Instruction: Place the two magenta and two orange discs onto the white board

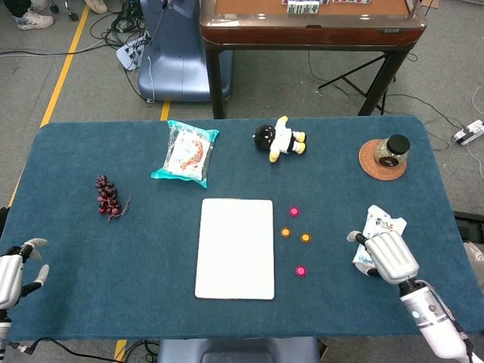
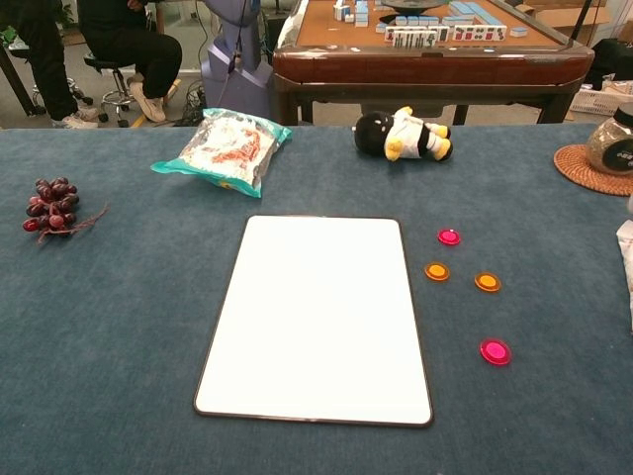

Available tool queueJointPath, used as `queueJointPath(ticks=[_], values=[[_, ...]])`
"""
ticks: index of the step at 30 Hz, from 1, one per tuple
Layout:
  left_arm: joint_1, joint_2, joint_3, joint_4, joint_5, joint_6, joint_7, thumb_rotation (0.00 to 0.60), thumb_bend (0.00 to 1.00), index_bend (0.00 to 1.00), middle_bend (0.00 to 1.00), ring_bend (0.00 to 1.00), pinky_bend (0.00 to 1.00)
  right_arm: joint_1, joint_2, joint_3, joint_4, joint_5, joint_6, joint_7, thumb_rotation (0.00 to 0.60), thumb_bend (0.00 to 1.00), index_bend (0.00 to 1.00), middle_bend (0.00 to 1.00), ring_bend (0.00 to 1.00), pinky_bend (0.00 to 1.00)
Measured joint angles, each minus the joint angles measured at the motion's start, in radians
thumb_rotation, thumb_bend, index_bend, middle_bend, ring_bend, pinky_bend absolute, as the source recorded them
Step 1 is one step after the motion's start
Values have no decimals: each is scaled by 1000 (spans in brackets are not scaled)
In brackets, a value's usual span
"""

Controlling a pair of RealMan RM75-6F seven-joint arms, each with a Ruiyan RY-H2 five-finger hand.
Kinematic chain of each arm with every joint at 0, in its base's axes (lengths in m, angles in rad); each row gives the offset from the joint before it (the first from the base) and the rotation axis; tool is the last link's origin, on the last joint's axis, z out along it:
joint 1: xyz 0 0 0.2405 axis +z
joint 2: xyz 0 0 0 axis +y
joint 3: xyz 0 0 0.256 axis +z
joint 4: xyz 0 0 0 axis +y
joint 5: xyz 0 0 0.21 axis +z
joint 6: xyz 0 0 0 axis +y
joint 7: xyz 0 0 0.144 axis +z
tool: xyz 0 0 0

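Nothing on the white board (image 1: 234, 248) yet: it lies bare in the middle of the blue worktop (image 1: 91, 249). All four discs sit loose on the cloth just right of the board: the far magenta disc (image 1: 294, 212) nearest the board's top corner, the two orange ones, the left orange disc (image 1: 286, 232) and the right orange disc (image 1: 305, 237), side by side below it, and the near magenta disc (image 1: 301, 270) lowest, level with the board's lower half. None touches the board.

The right robot hand (image 1: 387, 255) hangs well right of the board, over the edge of the white snack bag (image 1: 380, 227), fingers partly closed and gripping nothing. The left robot hand (image 1: 13, 266) sits far left of the board at the worktop's edge, released too, fingers apart. The chest view shows neither of them.

This reads as the opening reach. The near magenta disc looks the likeliest first pick for the right robot hand. That calls for coming in low and pinching a thin flat disc off soft cloth, then setting it down inside the board's rim.
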Motion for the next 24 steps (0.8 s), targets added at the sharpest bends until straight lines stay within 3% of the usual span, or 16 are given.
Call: queueJointPath(ticks=[24], values=[[3,11,-3,-6,-11,-4,-16,600,381,388,509,423,627,167,-150,-15,-24,187,-309,-250,600,220,402,1000,1000,1000]])
